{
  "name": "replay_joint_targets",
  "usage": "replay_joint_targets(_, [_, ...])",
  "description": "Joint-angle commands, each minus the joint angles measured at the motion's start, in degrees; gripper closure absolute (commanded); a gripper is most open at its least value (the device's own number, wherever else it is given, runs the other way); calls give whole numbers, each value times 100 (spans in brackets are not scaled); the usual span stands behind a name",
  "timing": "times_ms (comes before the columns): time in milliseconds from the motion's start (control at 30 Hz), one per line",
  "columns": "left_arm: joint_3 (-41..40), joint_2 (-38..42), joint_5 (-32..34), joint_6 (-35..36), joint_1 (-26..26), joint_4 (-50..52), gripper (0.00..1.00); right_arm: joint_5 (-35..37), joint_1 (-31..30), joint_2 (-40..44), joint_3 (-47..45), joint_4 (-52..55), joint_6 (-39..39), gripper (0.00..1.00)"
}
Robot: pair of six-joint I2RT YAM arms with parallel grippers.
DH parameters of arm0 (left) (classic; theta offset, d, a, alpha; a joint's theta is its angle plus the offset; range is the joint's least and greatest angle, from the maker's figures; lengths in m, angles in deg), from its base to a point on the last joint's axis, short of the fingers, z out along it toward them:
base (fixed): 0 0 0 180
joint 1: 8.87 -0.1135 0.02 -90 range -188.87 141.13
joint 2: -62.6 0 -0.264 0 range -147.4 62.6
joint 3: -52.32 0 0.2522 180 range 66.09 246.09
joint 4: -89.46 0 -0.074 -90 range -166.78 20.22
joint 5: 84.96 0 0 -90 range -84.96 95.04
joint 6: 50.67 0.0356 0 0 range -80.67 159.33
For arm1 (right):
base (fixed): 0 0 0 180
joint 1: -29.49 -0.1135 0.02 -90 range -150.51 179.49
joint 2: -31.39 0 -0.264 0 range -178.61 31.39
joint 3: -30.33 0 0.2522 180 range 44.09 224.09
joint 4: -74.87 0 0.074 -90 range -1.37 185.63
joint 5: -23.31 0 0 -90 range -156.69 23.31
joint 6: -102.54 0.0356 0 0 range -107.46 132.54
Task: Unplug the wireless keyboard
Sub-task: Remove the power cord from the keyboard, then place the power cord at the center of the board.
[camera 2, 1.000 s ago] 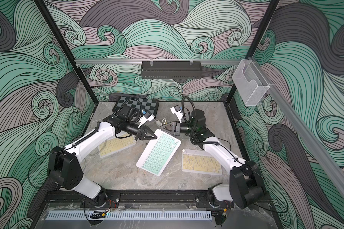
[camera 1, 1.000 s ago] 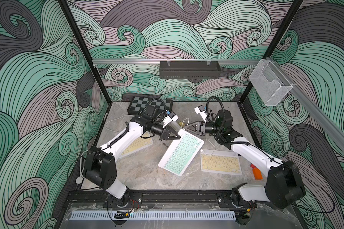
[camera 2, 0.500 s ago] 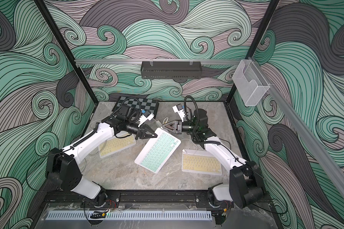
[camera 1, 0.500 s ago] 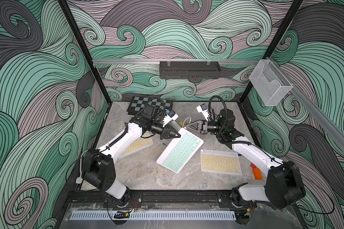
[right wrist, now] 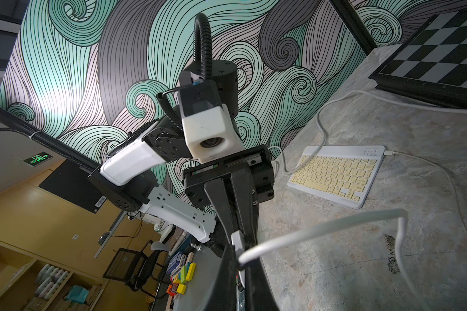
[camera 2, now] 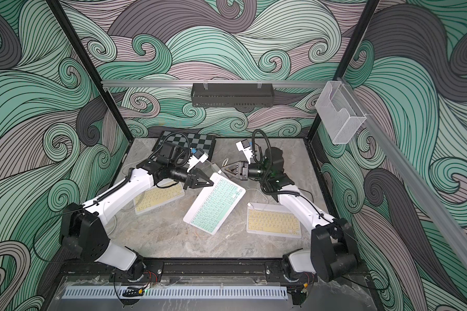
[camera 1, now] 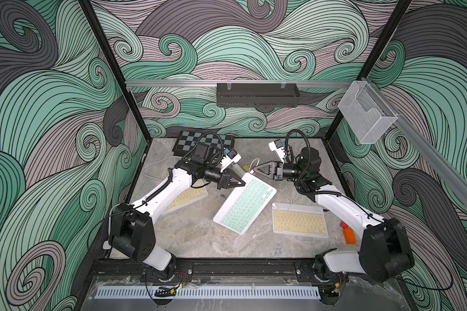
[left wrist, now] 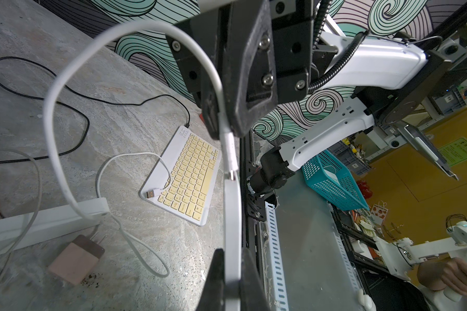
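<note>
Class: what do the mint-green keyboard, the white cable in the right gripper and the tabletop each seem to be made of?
Mint-green keyboard: probably moulded plastic, with a matt white case and uniform keycaps.
White cable: smooth flexible jacket, rubbery plastic judging by its loop.
Tabletop: grey-veined and faintly glossy; stone or marble-print laminate, unclear.

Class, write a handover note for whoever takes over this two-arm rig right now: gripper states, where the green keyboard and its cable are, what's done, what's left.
Left gripper: shut on the far edge of the green keyboard, bracing it.
Right gripper: shut on the plug of the white cable, at the keyboard's far corner.
The keyboard is held diagonally in the air above mid-table, between two yellow keyboards.
Done: both grips set. A little metal shows between plug and keyboard, so it looks partly out; I cannot tell if it is free.
Left: pull the plug straight clear, lay the cable down, set the keyboard down.
</note>
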Motion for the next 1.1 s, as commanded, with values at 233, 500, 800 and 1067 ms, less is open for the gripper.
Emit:
replay_joint_targets(233, [69, -144, 39, -54, 74, 1442, 100, 577, 485, -234, 870, 48, -707, 100])
replay_joint_targets(500, [387, -116, 893, 78, 53, 1786, 100, 808, 512, -177, 1030, 783, -1110, 100])
replay_joint_targets(800, [30, 489, 1397, -254, -247, 1500, 100, 1031, 507, -45, 801, 1297, -1218, 100])
replay_joint_targets(1067, [-226, 1304, 2351, -625, -665, 1488, 100, 1195, 421, 22, 1002, 1790, -1400, 100])
